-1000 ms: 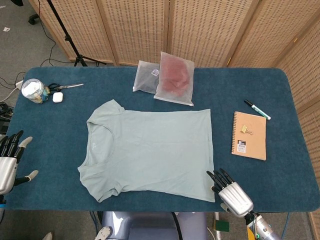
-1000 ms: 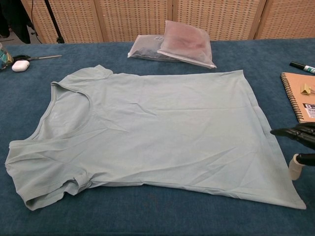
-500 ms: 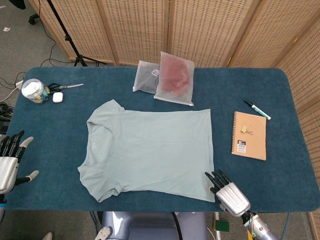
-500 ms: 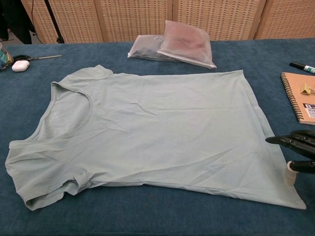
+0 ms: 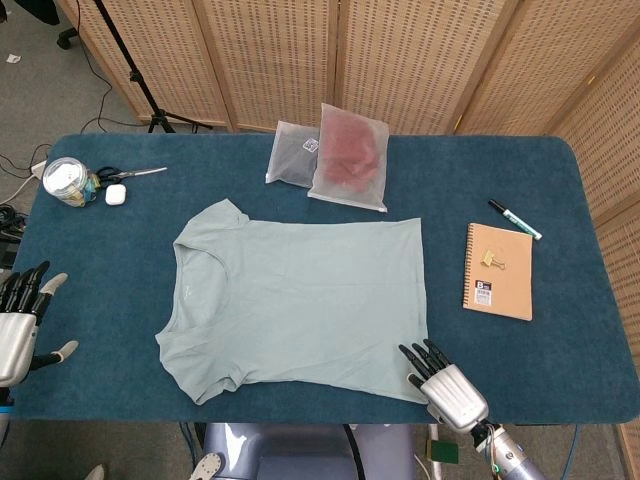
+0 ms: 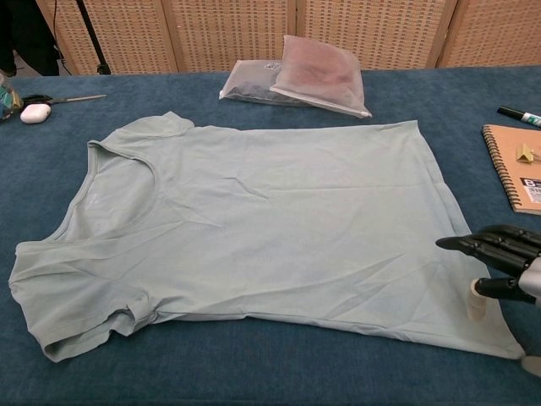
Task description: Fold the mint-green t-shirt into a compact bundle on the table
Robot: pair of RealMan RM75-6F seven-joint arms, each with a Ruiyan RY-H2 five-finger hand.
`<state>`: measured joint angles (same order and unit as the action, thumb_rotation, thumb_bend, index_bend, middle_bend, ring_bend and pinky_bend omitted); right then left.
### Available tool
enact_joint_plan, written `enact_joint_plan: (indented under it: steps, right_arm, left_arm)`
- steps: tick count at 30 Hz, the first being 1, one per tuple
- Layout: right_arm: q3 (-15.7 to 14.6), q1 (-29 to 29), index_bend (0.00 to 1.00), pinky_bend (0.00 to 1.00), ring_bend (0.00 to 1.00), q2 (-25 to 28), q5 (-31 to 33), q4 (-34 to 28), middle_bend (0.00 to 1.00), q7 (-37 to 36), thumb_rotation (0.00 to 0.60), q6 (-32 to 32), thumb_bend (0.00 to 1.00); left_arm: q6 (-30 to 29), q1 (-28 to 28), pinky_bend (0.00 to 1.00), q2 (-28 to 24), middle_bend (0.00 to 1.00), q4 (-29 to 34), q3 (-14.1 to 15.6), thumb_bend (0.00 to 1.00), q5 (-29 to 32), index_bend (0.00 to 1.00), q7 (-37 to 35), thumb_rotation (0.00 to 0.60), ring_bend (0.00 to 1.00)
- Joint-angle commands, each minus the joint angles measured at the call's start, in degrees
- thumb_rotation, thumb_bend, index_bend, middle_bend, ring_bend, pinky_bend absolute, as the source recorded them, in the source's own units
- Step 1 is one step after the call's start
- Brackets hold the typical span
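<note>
One mint-green t-shirt (image 5: 295,303) lies spread flat mid-worktop, collar toward the left edge. The right hand (image 5: 443,386), fingers spread and empty, reaches over its hem corner by the near edge; the left hand (image 5: 20,318) hovers open over the left end. The blue worktop (image 5: 560,180) carries two pouches (image 5: 330,155), one notebook (image 5: 498,271); wicker screens (image 5: 400,60) stand behind.

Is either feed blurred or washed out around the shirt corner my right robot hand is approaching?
Head view: sharp and evenly lit, no glare on the mint-green t-shirt, right robot hand crisp. Chest view: shirt wrinkles clear with soft shadows; the right robot hand is cropped at the frame edge, its dark fingers slightly soft.
</note>
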<state>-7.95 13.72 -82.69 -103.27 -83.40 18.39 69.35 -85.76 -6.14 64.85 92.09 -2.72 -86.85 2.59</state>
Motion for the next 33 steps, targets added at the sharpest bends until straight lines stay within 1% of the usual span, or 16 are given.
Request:
enact_joint_plan:
  steps: [1,6,9,14,20,25,29,33]
  right_arm:
    - [0.1,0.1,0.40,0.00,0.00,-0.4,0.4,0.1,0.00,0.6,0.600,-0.2,0.26]
    - [0.1,0.3,0.40,0.00,0.00,-0.8,1.0,0.4,0.00,1.3,0.600,-0.7,0.26]
    - [0.1,0.4,0.41,0.00,0.00,-0.9,1.4,0.6,0.00,1.7,0.600,-1.0,0.32]
    - [0.0,0.6,0.44,0.00,0.00,-1.2,1.7,1.0,0.00,1.3,0.600,-1.0,0.42]
    - [-0.4,1.0,0.49,0.00,0.00,-1.7,1.2,1.8,0.00,0.3,0.600,-0.7,0.46]
    - [-0.6,1.2,0.56,0.00,0.00,-2.9,0.1,4.2,0.00,-1.7,0.600,0.8,0.51]
    - [-0.8,1.3,0.57,0.00,0.00,-3.6,-0.5,5.6,0.00,-3.4,0.600,1.8,0.54]
    - [-0.9,1.5,0.57,0.00,0.00,-4.0,-1.1,6.7,0.00,-4.9,0.600,2.8,0.57]
  left_arm:
    - [0.1,0.0,0.00,0.0,0.00,0.0,0.0,0.00,0.1,0.00,0.0,0.600,0.00]
    - [0.2,-0.1,0.00,0.0,0.00,0.0,0.0,0.00,0.1,0.00,0.0,0.600,0.00]
    - [0.3,-0.1,0.00,0.0,0.00,0.1,0.1,0.00,0.1,0.00,0.1,0.600,0.00]
    - [0.5,-0.2,0.00,0.1,0.00,0.1,0.1,0.00,0.2,0.00,0.3,0.600,0.00]
    - [0.7,-0.2,0.00,0.2,0.00,0.1,0.2,0.00,0.2,0.00,0.5,0.600,0.00]
    - [0.7,-0.3,0.00,0.4,0.00,-0.1,0.2,0.00,0.1,0.00,0.5,0.600,0.00]
    - [0.4,-0.6,0.00,0.9,0.00,-0.9,0.5,0.00,-1.4,0.00,-0.4,0.600,0.00]
    - [-1.1,-1.3,0.00,3.1,0.00,-5.1,2.1,0.00,-7.1,0.00,-3.7,0.600,0.00]
